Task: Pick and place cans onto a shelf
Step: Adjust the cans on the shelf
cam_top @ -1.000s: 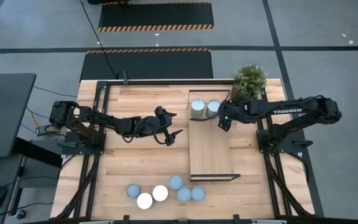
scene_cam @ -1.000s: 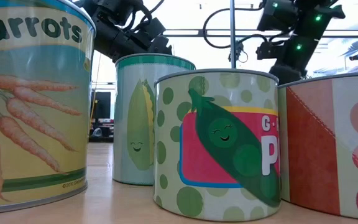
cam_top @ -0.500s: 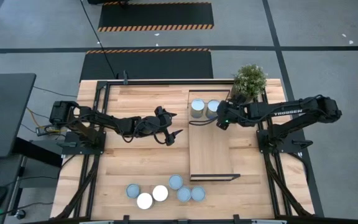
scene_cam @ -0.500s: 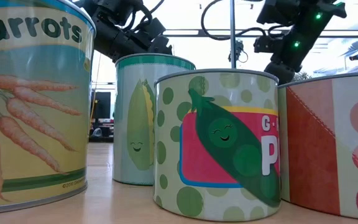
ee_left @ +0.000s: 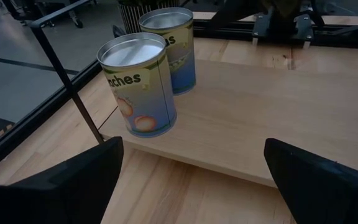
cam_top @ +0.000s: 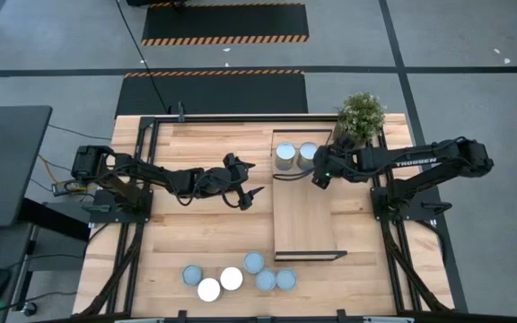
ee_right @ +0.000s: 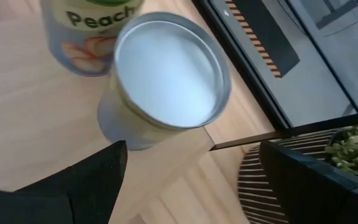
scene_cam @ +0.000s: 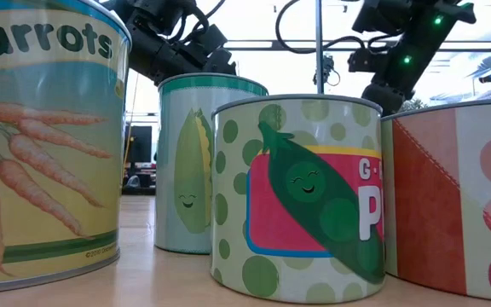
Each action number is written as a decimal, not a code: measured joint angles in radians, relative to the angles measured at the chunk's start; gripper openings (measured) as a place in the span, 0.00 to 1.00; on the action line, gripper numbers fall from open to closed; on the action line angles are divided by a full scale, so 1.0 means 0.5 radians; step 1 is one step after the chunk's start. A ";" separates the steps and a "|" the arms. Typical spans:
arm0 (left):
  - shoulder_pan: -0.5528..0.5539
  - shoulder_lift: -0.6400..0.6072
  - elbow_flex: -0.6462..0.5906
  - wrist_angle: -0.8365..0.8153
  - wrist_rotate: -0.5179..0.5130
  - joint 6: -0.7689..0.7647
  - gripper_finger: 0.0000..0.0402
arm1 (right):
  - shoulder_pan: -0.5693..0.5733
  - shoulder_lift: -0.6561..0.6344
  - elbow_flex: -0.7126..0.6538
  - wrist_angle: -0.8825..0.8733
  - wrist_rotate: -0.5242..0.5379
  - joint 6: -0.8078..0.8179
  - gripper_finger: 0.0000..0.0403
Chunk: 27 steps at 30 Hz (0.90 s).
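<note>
The shelf (cam_top: 305, 211) lies on the table's right half. Two cans stand at its far end: a peaches can (cam_top: 285, 157) and a second can (cam_top: 307, 154). Several more cans (cam_top: 232, 278) stand on their bases near the table's near edge and fill the low view (scene_cam: 301, 196). My right gripper (cam_top: 316, 172) is open over the shelf, just to the right of the second can (ee_right: 166, 74), its fingers apart and touching nothing. My left gripper (cam_top: 248, 193) is open and empty over the table left of the shelf, facing the two cans (ee_left: 138, 81).
A potted plant (cam_top: 360, 115) stands at the table's far right corner, to the right of the two cans on the shelf. The shelf's dark frame (cam_top: 311, 256) closes its near end. Bare shelf board lies between the two cans and that end.
My right gripper has risen a little beside the two cans on the shelf. The cans stand where they were.
</note>
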 joint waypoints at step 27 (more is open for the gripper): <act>0.297 0.525 0.149 0.606 -0.315 -0.036 0.99 | 0.391 0.160 0.000 0.537 0.097 0.071 0.93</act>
